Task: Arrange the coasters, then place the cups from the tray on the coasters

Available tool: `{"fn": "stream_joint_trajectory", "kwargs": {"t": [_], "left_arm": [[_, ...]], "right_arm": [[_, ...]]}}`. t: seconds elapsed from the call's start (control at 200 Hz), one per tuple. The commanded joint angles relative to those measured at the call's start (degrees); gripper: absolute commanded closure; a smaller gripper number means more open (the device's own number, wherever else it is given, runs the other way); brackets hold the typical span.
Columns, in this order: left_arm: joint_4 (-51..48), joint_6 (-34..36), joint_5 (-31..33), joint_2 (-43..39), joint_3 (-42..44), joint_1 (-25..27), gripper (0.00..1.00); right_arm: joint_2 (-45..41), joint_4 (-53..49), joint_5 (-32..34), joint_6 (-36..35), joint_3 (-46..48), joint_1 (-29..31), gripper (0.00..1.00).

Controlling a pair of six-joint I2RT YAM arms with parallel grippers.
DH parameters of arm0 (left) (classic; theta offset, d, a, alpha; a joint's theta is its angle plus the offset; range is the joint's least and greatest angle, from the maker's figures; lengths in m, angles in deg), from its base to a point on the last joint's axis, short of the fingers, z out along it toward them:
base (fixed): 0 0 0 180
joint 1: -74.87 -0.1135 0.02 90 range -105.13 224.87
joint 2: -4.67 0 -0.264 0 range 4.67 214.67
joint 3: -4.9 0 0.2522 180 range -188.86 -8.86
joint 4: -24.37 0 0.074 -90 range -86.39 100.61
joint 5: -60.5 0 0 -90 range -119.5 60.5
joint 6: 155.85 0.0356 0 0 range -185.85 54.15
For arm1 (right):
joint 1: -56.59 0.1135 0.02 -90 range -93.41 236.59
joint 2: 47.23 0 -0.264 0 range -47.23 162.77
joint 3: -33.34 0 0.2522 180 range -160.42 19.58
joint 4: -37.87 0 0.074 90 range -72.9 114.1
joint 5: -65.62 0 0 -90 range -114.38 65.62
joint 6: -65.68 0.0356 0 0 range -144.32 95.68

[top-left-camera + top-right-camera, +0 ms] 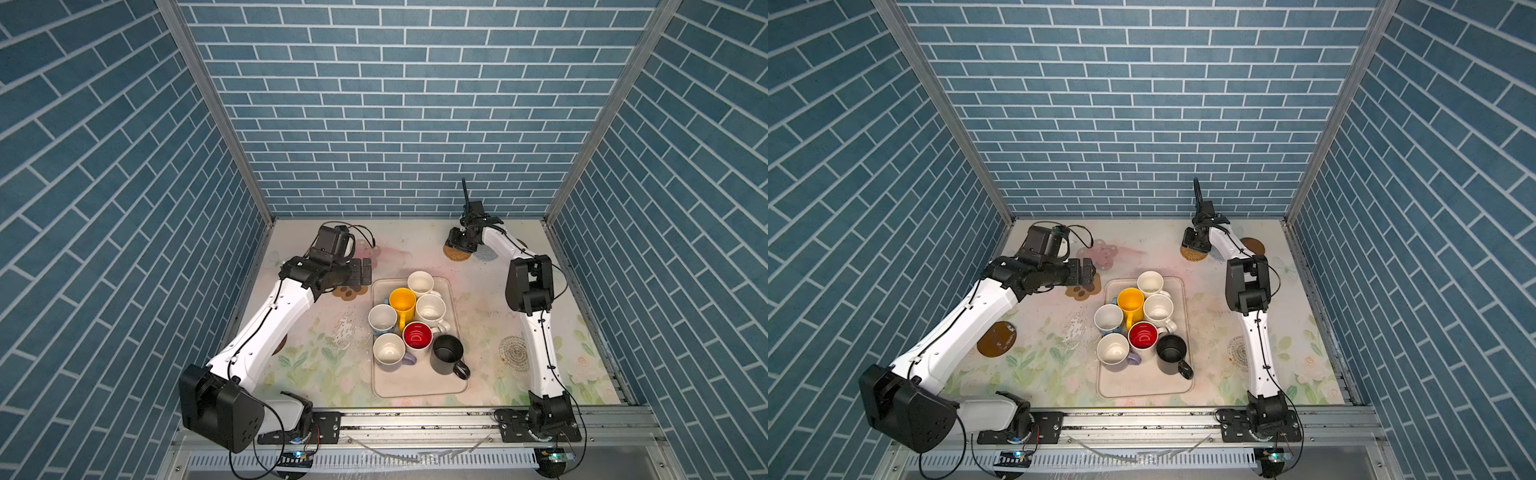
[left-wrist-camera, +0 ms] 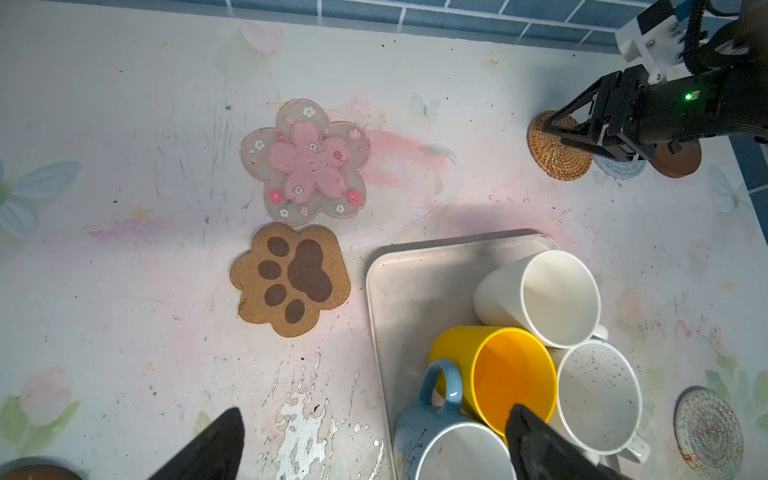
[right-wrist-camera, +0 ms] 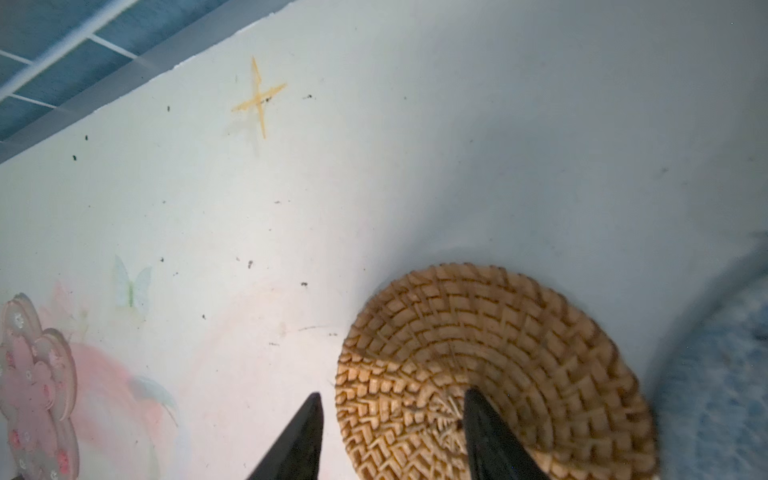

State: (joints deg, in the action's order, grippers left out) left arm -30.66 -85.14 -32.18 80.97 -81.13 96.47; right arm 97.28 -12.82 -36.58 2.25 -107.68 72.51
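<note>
In both top views the right gripper (image 1: 459, 246) reaches down at the far right onto the woven rattan coaster (image 1: 454, 254), which lies just beside the pale blue knit coaster (image 1: 487, 252). All seven mugs stand in the cream tray (image 1: 419, 388) at the centre. The left gripper (image 1: 365, 271) hovers by the tray's far-left corner, spread wide and empty.

The left wrist view shows the pink flower coaster (image 2: 305, 162) and paw coaster (image 2: 291, 282) close together, left of the tray.

In the right wrist view the jaws stand half apart, clamping nothing. One fingertip (image 3: 486, 424) sits on the rattan's centre and the other sits outside its rim. To slide it well, I would keep steady downward pressure and drag it clear of the blue mat.
</note>
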Motion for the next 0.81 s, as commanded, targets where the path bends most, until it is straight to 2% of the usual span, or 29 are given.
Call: {"fn": "stream_joint_trajectory", "kwargs": {"t": [0.0,0.135,0.29,0.43,0.59,0.8], "left_arm": [[0.6,-0.5,-0.6,0.3,0.9,-0.3,0.01],[0.8,-0.6,-0.9,-0.4,1.3,-0.4,0.01],[0.9,-0.7,-0.9,-1.2,1.3,-0.3,0.01],[1.1,-0.8,-0.8,-2.0,1.3,-0.3,0.01],[2.6,-1.6,-1.8,-2.6,2.1,-0.2,0.01],[5.1,-2.9,-2.1,-3.1,4.0,2.4,0.01]], "right_arm": [[-2.0,-2.5,0.6,0.4,2.2,0.3,0.44],[-2.1,-3.9,1.8,-0.1,0.7,0.3,0.44],[-2.5,-7.1,1.2,-0.9,-6.3,0.2,0.43],[-6.1,-10.0,0.8,-1.3,-10.0,0.2,0.43],[-16.9,-7.8,1.8,-1.6,1.3,0.9,0.42],[-37.9,-3.7,6.7,-1.5,26.6,1.3,0.42]]}}
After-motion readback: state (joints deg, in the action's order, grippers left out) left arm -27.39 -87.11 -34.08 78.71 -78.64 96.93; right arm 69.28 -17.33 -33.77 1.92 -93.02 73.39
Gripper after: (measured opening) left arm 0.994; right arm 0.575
